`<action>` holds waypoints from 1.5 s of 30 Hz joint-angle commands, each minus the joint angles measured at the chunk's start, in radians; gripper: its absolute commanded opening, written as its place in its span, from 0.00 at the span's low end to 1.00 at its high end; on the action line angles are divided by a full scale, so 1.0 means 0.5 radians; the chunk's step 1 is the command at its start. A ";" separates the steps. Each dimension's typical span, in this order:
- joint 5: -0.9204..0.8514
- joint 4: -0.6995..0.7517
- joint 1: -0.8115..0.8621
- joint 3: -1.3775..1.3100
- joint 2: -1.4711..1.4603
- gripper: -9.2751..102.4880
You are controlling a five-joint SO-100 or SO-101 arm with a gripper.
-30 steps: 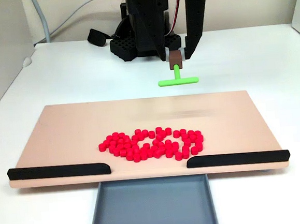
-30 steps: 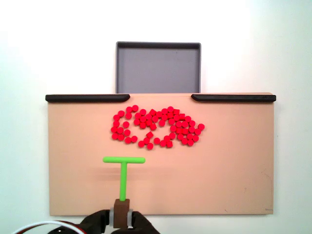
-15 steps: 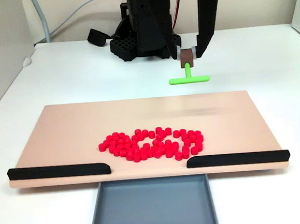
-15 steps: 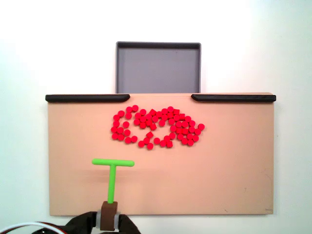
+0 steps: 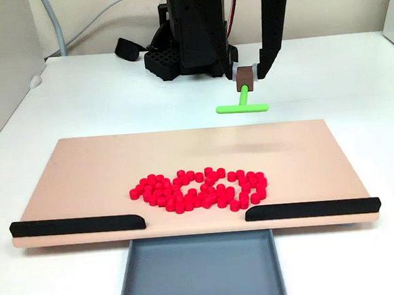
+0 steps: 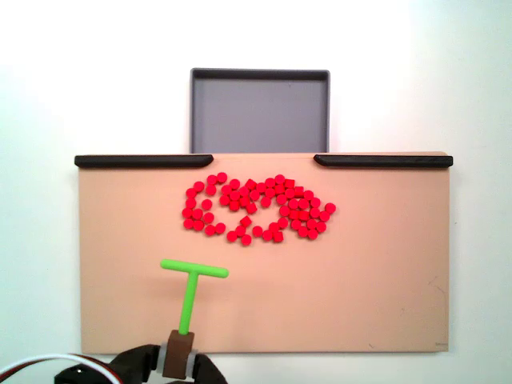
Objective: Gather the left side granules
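Observation:
The granules (image 5: 199,190) (image 6: 258,209) are a cluster of tiny red cylinders lying on the tan board (image 5: 89,169) (image 6: 376,288), near its edge with the black strips. My gripper (image 5: 246,74) (image 6: 178,353) is shut on the brown handle block of a green T-shaped pusher (image 5: 243,103) (image 6: 191,285). The pusher hangs above the board's far edge in a fixed view (image 5: 243,103), well clear of the granules. In the other fixed view its crossbar sits below and left of the cluster, slightly tilted.
Two black strips (image 5: 77,226) (image 5: 312,209) line the board's edge with a gap between them, and a grey tray (image 5: 200,270) (image 6: 260,112) sits just past that gap. The arm's black base (image 5: 188,39) stands behind the board on the white table.
The gripper with the pusher shifted sideways over the last second, then swung slightly back, and the crossbar now tilts a little. The granules have not moved.

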 commanded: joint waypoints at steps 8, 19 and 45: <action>0.061 -0.021 -0.018 -0.064 0.012 0.08; 0.156 -0.025 -0.018 -0.064 0.028 0.08; 0.816 0.000 -0.196 -0.043 -0.031 0.08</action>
